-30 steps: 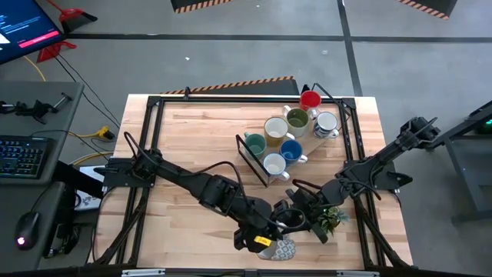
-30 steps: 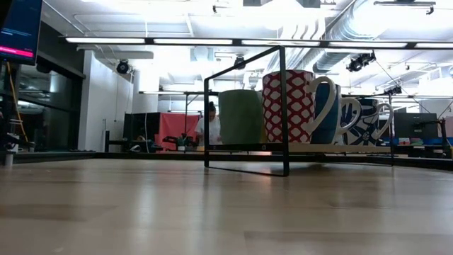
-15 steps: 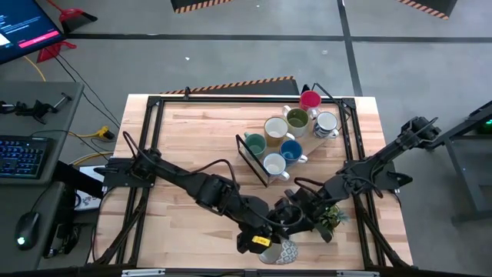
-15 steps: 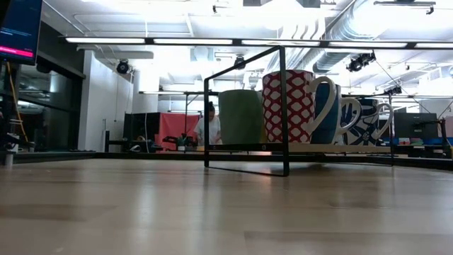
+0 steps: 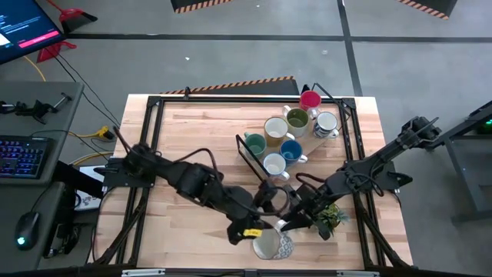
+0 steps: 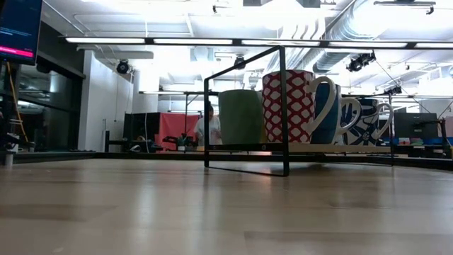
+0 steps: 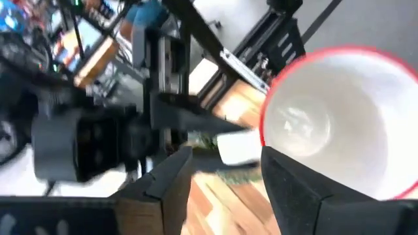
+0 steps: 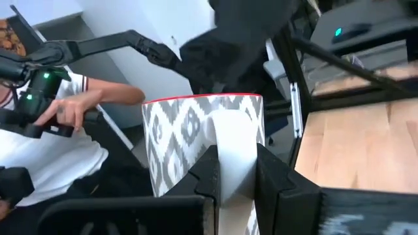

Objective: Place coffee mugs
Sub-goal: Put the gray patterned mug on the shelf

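At the tabletop's (image 5: pixel 192 131) 6 o'clock edge, the left gripper (image 5: pixel 263 201) was opening close by, leaving the patterned mug (image 5: pixel 270 244) held by its handle in the right gripper's (image 5: pixel 286 225) closed jaws, handover complete.

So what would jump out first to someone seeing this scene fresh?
Probably the patterned mug at the table's near edge, its handle pinched by the right gripper while the left gripper opens beside it. Next, the cluster of coloured mugs in the wire rack toward the far right.
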{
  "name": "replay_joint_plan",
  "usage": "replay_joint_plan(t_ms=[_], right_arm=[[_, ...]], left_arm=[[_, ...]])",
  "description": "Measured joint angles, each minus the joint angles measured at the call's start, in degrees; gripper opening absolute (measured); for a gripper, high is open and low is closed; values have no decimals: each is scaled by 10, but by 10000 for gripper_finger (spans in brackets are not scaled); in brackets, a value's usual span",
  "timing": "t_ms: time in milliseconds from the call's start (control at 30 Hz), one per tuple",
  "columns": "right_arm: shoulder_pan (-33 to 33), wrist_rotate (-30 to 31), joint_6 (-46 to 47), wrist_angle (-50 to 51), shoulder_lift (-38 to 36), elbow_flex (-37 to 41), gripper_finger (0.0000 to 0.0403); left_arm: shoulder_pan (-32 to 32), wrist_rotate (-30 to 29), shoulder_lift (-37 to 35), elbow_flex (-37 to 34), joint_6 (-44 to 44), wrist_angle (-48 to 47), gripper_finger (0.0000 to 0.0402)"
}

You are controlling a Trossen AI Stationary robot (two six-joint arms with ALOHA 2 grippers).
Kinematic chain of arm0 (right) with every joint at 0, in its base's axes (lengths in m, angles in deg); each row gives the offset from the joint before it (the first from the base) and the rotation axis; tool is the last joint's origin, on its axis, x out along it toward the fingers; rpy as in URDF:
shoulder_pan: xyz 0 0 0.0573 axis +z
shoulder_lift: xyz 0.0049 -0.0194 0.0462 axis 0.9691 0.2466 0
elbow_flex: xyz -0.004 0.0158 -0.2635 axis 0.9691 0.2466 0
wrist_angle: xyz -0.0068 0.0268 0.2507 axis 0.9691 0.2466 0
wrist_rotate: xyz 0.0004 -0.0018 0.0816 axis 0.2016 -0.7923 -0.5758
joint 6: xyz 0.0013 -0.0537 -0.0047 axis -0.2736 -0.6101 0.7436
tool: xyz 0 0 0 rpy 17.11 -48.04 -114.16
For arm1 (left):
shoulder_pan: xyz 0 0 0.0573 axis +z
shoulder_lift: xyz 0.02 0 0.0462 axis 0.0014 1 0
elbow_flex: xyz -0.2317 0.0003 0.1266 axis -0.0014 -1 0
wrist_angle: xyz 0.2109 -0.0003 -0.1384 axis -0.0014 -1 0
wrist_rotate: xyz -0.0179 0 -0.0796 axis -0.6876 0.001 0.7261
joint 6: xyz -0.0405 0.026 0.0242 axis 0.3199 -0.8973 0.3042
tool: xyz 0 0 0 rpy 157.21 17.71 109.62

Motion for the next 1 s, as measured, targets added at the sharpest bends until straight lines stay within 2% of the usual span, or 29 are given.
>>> replay_joint_plan(t_ms=[233,467,600,767,900,1000], right_arm=[[0,64,-49,-10,0,0,26],[0,192,-199,16,-9,-48,26],[8,336,-290,86,-26,-96,26],[16,575,-405,143,-35,-180,26],[19,765,-508,152,-35,-251,26],[19,890,-578,150,-35,-299,26]], left_arm=[[-23,-38,-46,-1,64,-84,177],[-66,-92,-117,-1,213,-172,177],[-88,-110,-136,0,308,-235,177],[-104,-116,-138,-3,401,-339,177],[-103,-102,-135,-40,420,-366,177],[-96,-55,-135,-88,417,-364,177]])
